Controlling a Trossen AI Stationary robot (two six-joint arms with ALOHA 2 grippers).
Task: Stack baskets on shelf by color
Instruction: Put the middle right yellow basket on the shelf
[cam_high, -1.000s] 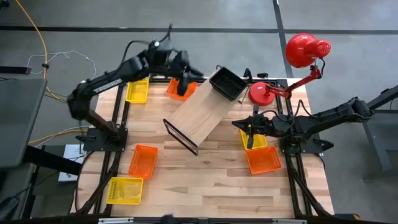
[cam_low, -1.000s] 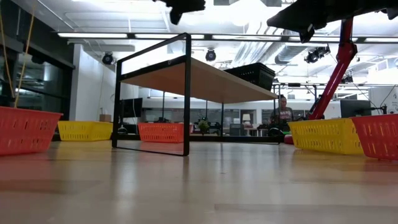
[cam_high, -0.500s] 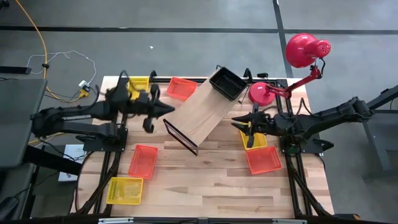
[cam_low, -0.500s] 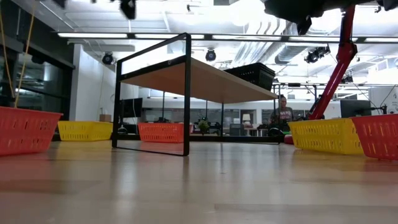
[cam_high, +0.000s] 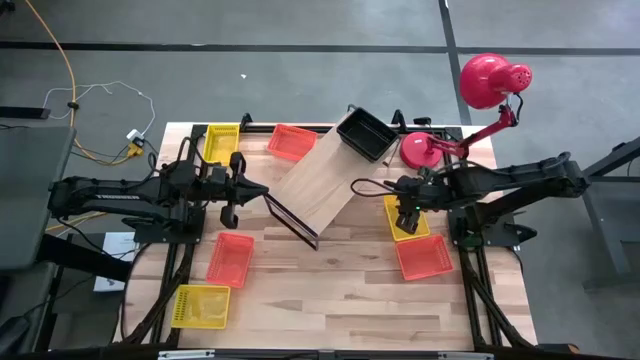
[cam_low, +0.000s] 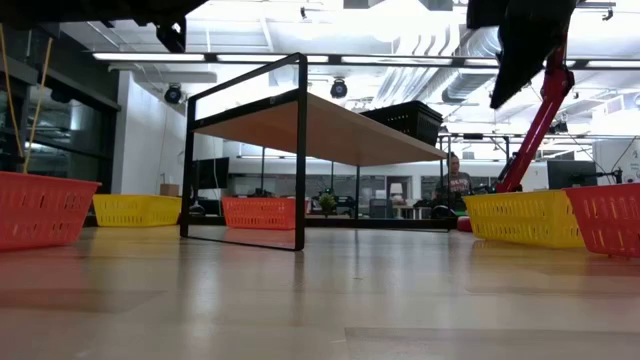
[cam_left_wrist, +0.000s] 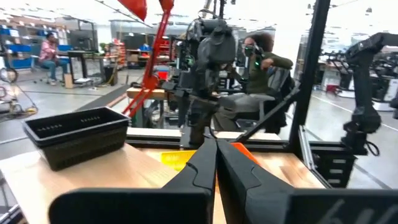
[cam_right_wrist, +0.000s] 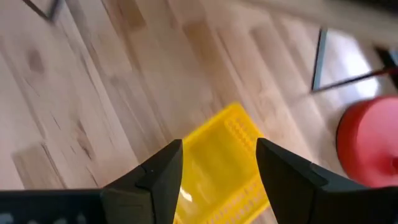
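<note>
The shelf, a light-wood board with a black wire frame at its near end, lies aslant mid-table with a black basket on its far end. My right gripper hangs open, pointing down over a yellow basket right of the shelf, touching nothing. My left gripper is shut and empty, level beside the shelf's left edge. Other baskets rest flat on the table: yellow and orange at the far left, orange and yellow at the near left, orange at the near right.
A red lamp stands with its round base on the far right corner, close to the right arm. Bare tabletop lies in front of the shelf. A seated person shows beyond the table.
My left gripper has drawn back from the far orange basket toward the table's left and near side, and now points level at the shelf. My right gripper has tipped from level to pointing down over the yellow basket. No basket has moved.
</note>
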